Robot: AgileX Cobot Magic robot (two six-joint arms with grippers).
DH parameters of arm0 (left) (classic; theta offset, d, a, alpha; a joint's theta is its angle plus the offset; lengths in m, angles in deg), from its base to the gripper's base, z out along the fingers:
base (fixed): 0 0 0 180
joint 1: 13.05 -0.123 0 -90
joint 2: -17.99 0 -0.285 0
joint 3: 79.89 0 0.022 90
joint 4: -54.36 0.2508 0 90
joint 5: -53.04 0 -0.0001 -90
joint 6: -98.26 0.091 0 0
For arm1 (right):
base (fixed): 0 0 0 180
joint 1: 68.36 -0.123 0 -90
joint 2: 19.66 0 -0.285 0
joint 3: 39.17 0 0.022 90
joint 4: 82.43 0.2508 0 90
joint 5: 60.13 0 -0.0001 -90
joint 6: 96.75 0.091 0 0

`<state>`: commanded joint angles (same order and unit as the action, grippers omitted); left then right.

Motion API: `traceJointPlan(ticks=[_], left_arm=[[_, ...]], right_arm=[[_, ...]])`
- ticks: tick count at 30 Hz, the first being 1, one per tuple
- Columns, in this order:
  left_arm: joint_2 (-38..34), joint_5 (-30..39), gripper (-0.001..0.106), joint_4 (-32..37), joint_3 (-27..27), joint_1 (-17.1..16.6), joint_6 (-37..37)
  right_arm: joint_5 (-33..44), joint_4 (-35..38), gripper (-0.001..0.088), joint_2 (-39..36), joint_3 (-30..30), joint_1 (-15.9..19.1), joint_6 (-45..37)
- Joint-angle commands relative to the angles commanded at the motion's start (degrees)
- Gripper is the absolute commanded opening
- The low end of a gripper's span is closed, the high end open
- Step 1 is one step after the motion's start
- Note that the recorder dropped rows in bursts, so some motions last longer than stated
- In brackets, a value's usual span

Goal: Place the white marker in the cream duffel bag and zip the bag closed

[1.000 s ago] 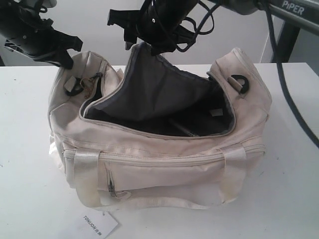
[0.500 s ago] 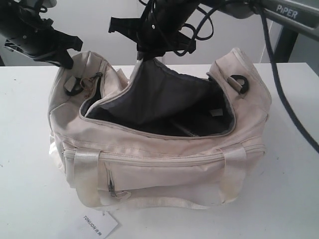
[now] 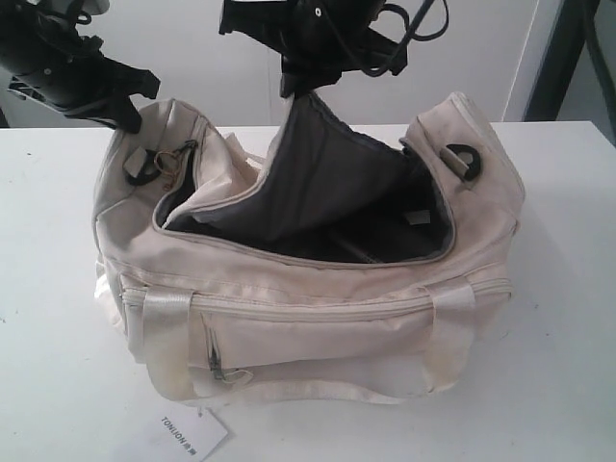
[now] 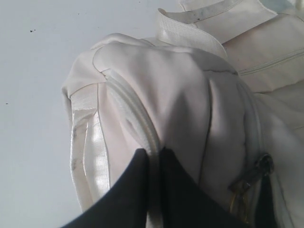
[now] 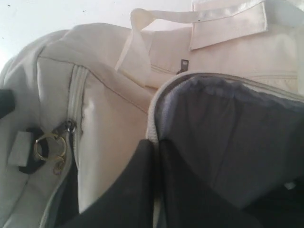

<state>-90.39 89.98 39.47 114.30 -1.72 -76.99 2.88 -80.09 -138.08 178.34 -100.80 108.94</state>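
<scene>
The cream duffel bag (image 3: 318, 318) lies on the white table with its top zipper open and its dark lining (image 3: 327, 183) showing. My right gripper (image 3: 298, 89) is shut on the zipper edge of the rear flap and holds it up; the wrist view shows the same grip (image 5: 156, 142) on the flap's rim. My left gripper (image 3: 130, 117) is shut on a seam at the bag's left end (image 4: 153, 152). The zipper pull with a gold ring (image 3: 171, 159) hangs near the left end. I cannot make out the white marker; the inside of the bag is dark.
A white paper tag printed "TONLION" (image 3: 188, 438) lies on the table (image 3: 48, 366) in front of the bag. A black ring (image 3: 462, 159) sits on the bag's right end. A dark frame post (image 3: 553, 58) stands behind at the right.
My right gripper has risen and shifted a little to the right, pulling the rear flap higher and tauter. The left gripper has stayed in place.
</scene>
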Motion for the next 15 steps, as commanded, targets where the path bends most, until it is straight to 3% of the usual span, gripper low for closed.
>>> traceJointPlan(ticks=[8, 13, 15], left_arm=[[0.0, -0.09, 0.0, 0.0, 0.0, 0.0, 0.0], [0.0, -0.09, 0.0, 0.0, 0.0, 0.0, 0.0], [0.0, -0.09, 0.0, 0.0, 0.0, 0.0, 0.0]], right_arm=[[6.45, -2.34, 0.0012, 1.61, 0.0, 0.0, 1.15], [6.96, -7.08, 0.0013, 3.19, -0.12, 0.0, 14.14], [6.96, -6.94, 0.0013, 3.98, -0.12, -0.21, 15.77]])
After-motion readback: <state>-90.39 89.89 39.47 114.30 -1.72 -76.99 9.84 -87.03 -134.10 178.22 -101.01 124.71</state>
